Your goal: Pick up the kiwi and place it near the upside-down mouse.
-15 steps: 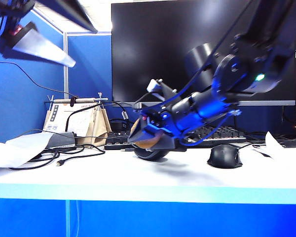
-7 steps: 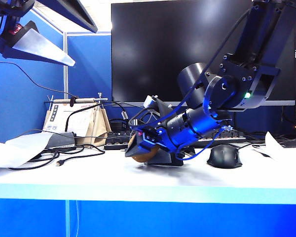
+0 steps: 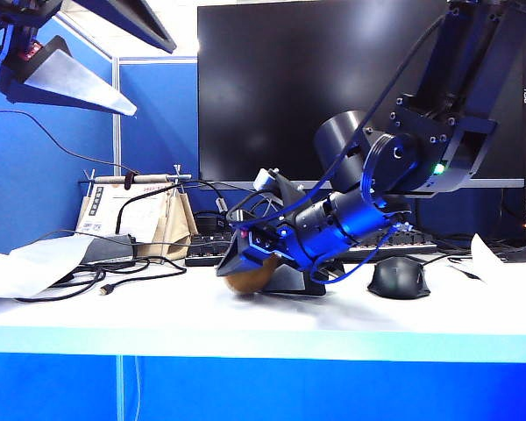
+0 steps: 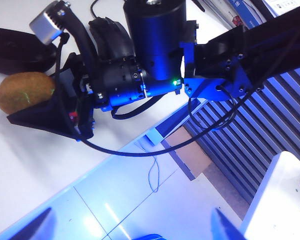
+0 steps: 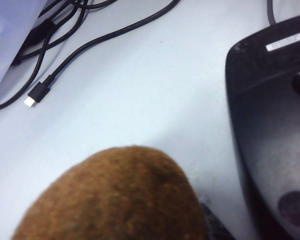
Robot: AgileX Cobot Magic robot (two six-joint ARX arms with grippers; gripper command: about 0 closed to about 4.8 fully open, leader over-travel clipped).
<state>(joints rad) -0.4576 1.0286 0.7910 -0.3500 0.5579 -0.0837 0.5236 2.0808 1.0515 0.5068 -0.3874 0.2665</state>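
Observation:
The brown fuzzy kiwi (image 3: 245, 282) rests on the white table, between the fingers of my right gripper (image 3: 237, 267), which reaches down at the middle. In the left wrist view the kiwi (image 4: 25, 92) lies against one black finger (image 4: 45, 117); I cannot see whether the jaws still press on it. The kiwi (image 5: 115, 200) fills the lower left of the right wrist view. The upside-down mouse (image 5: 270, 125) lies close beside it, belly label up, and shows as a black shape (image 4: 10, 50) in the left wrist view. My left gripper (image 3: 96, 48) hangs open high at the left, empty.
An upright black mouse (image 3: 399, 277) sits right of the gripper, with a keyboard (image 3: 394, 237) and a big monitor (image 3: 351, 88) behind. Loose cables (image 3: 114, 276) with a USB plug (image 5: 32, 100), papers and a paper bag (image 3: 145, 224) lie at the left.
The right arm has come down and a little to the left, bringing the kiwi from just above the table onto it. The left arm has not moved.

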